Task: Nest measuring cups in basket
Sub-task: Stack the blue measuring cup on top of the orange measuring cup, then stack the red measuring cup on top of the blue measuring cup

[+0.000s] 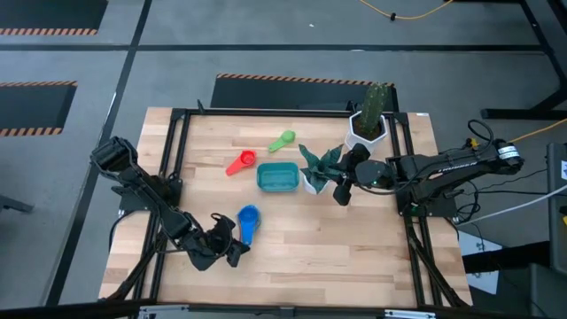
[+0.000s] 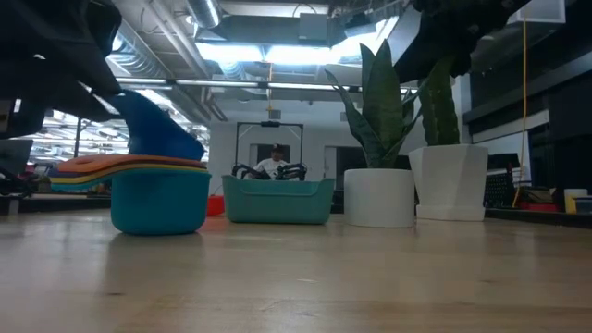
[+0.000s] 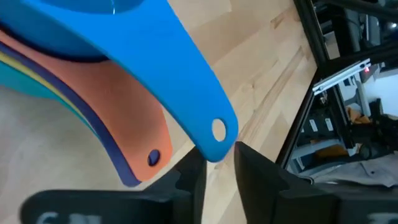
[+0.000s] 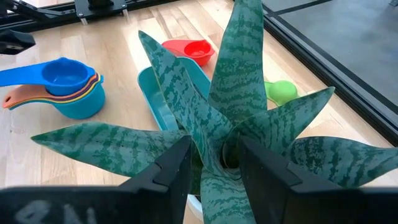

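A nested stack of measuring cups [image 1: 249, 215] stands on the table near the near edge. A teal cup [image 2: 159, 199] is at the bottom and a dark blue cup [image 4: 65, 73] on top, with orange and yellow handles between. My left gripper [image 3: 217, 163] is at the blue cup's handle end. A red cup [image 1: 241, 162] and a green cup [image 1: 283, 140] lie apart, left of and beyond the teal basket [image 1: 278, 177]. My right gripper [image 4: 214, 155] hovers narrowly open over a striped plant, touching nothing. My left gripper has the free end of the dark blue cup's handle [image 3: 214, 134], by its hanging hole, between its two fingertips. The fingers come at a slant from the table's left side, along the handle. The cup's bowl sits in the stack and its handle stands above the other handles.
A striped plant in a white pot [image 1: 319, 164] stands right of the basket, and a cactus in a white pot [image 1: 366, 128] stands at the far right corner. A black frame [image 1: 177, 159] edges the table. A person [image 2: 275, 165] sits in the room behind. Bare wood lies near right.
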You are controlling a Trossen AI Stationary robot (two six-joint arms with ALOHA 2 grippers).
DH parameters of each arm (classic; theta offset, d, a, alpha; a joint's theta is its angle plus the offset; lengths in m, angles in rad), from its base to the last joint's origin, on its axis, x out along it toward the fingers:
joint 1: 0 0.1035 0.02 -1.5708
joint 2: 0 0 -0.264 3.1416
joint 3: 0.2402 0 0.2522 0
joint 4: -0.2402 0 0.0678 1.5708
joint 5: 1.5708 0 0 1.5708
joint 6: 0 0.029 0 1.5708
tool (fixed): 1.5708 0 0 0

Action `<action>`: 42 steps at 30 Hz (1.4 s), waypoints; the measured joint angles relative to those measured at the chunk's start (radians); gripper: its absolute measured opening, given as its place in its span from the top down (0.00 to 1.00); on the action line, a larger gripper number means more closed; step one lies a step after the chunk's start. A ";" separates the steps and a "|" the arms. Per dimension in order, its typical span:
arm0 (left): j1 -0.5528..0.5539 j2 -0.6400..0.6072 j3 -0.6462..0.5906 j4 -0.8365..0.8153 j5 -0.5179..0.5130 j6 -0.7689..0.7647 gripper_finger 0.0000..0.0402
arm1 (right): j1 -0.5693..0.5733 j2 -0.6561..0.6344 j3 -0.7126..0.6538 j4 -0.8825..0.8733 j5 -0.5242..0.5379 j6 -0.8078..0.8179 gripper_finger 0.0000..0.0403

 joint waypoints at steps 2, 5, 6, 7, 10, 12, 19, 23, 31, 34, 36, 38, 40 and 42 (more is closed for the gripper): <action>0.000 0.000 0.000 -0.002 0.005 0.007 0.77 | 0.000 0.000 0.000 0.000 0.000 0.000 0.66; 0.000 0.000 0.000 -0.003 0.062 0.031 0.76 | 0.000 0.000 0.000 0.000 0.000 0.000 0.66; -0.001 0.000 0.000 -0.004 0.084 0.022 0.76 | 0.000 0.000 0.000 0.000 0.000 0.000 0.66; -0.004 0.000 0.000 -0.003 0.103 0.006 0.76 | 0.000 0.000 0.000 0.000 0.000 0.000 0.66; -0.017 0.000 0.000 -0.003 0.161 -0.026 0.76 | 0.000 0.000 0.000 0.000 0.000 0.000 0.66; -0.029 -0.004 0.000 -0.004 0.180 -0.047 0.76 | 0.000 0.000 0.000 0.000 0.000 0.000 0.66; -0.061 -0.010 0.001 0.108 0.184 -0.044 0.77 | 0.000 0.000 0.000 0.000 -0.005 0.003 0.66; -0.047 -0.010 0.001 0.200 0.113 0.038 0.77 | 0.000 0.000 0.000 0.003 -0.047 0.003 0.66; 0.057 -0.010 0.001 0.364 -0.117 0.361 0.77 | 0.000 0.000 0.000 0.005 -0.070 0.003 0.66; 0.124 -0.010 0.001 0.368 -0.132 0.403 0.77 | 0.000 0.000 0.000 0.004 -0.070 0.003 0.66; 0.174 -0.010 0.001 0.368 -0.111 0.435 0.77 | 0.000 0.000 0.000 0.005 -0.070 0.003 0.66; 0.225 -0.010 0.001 0.370 -0.072 0.483 0.77 | 0.000 0.000 0.000 0.004 -0.070 0.003 0.66; 0.277 -0.010 0.001 0.388 -0.026 0.539 0.77 | 0.000 0.000 0.000 0.004 -0.070 0.003 0.66; 0.330 -0.010 0.001 0.422 0.036 0.614 0.77 | 0.000 0.000 0.000 0.004 -0.070 0.003 0.66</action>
